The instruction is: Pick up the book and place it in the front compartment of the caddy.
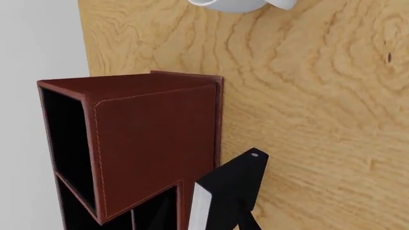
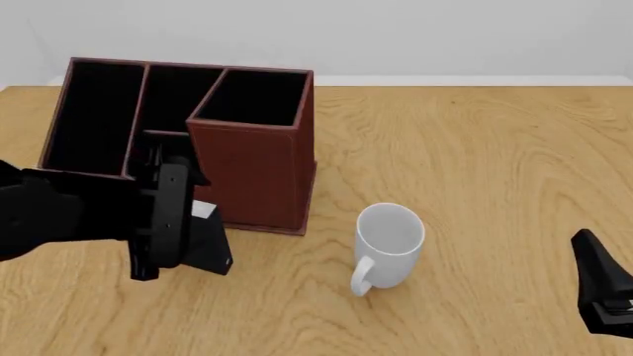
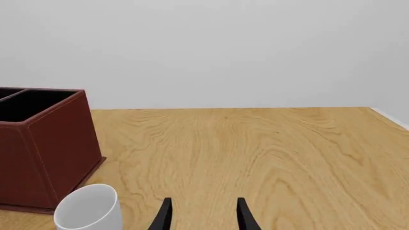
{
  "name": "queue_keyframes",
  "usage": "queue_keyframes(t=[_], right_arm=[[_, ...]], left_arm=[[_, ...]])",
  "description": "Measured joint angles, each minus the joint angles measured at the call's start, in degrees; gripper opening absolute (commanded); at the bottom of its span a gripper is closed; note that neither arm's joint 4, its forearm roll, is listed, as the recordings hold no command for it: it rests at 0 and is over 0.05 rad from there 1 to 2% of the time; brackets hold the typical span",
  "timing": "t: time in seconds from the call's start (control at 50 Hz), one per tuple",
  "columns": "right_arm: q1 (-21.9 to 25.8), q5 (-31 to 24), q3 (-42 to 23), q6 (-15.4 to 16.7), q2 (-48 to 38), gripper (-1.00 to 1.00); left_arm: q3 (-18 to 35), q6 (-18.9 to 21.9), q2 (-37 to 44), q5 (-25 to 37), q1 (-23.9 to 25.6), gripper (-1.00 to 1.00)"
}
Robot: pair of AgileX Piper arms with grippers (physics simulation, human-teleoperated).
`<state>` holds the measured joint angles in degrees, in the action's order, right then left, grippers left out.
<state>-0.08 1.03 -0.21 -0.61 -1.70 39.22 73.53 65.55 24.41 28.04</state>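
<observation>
book [image 2: 207,241] tilted in left gripper [image 2: 183,222], just beside caddy [image 2: 252,159]

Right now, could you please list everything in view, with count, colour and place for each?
caddy: one, dark reddish-brown with black-lined compartments, far left of the table, upright.
book: one, black with a pale page edge, held at the caddy's near side, mostly hidden by the left arm.
mug: one, white, upright near the table's middle, right of the caddy, handle toward the camera.
table: one, light wood grain.
left gripper: one, black, gripping the book.
right gripper: one, black, open, hanging clear at the near right.
</observation>
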Motion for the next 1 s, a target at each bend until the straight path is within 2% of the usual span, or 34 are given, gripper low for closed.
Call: queue_keyframes(t=[1.0], right_arm=[[0.00, -0.01, 0.00, 0.00, 0.01, 1.00]], left_arm=[[-0.85, 0.44, 6.51, -4.94, -1.96, 1.00]])
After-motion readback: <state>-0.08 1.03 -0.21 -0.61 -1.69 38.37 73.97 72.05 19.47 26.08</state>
